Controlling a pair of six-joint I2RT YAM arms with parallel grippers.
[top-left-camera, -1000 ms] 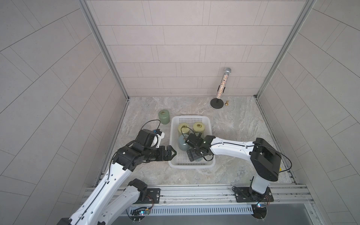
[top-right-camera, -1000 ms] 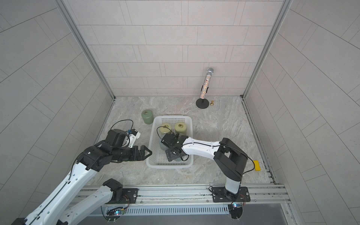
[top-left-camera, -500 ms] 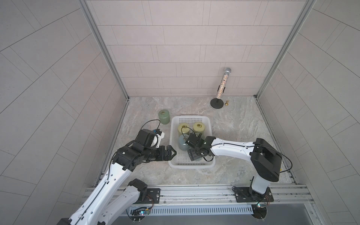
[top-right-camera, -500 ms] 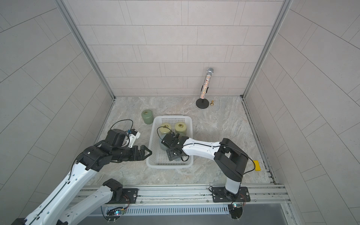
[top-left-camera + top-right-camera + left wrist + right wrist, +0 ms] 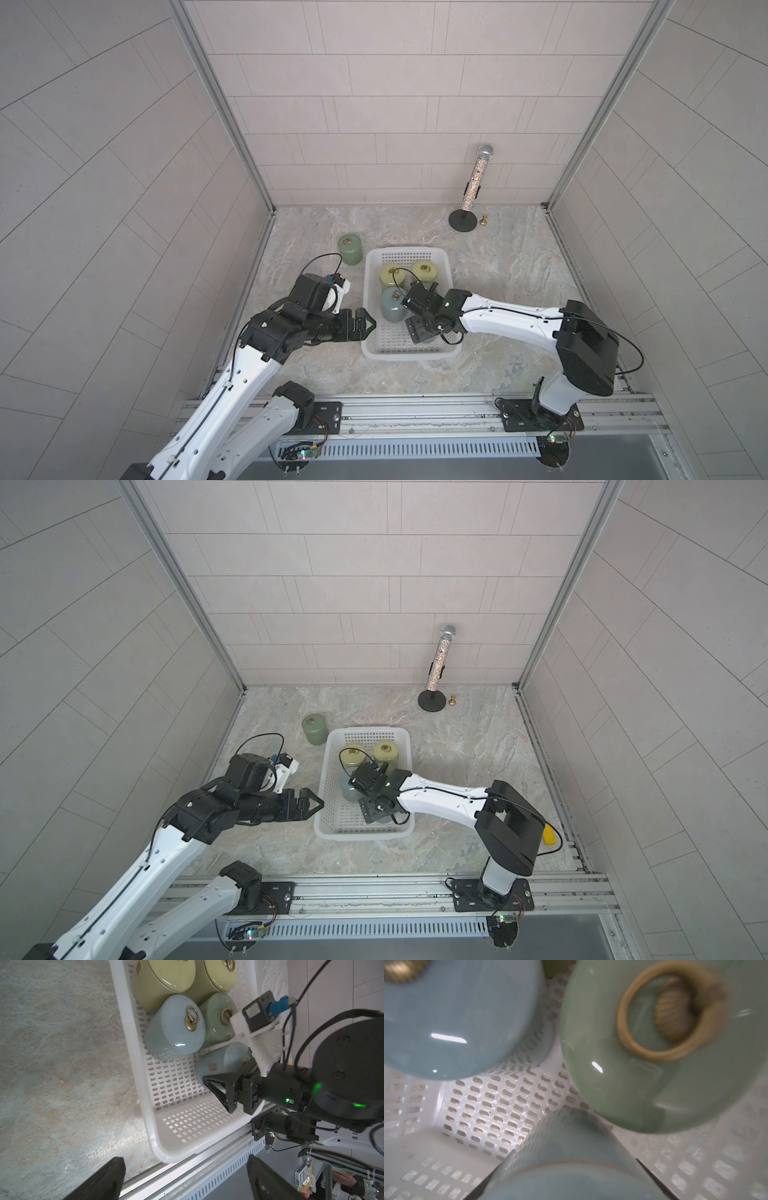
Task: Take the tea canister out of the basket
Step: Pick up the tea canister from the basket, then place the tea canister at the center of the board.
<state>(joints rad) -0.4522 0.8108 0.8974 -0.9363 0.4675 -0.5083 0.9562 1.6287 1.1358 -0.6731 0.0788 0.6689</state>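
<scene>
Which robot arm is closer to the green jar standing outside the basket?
Left. The left gripper sits outside the basket, on the same side as the green jar. The right gripper is inside the basket, straddling a blue jar, farther off.

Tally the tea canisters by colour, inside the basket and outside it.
Yellow-green canister: 2
Light blue canister: 2
Green canister: 2, one outside the basket
Total: 6
</scene>
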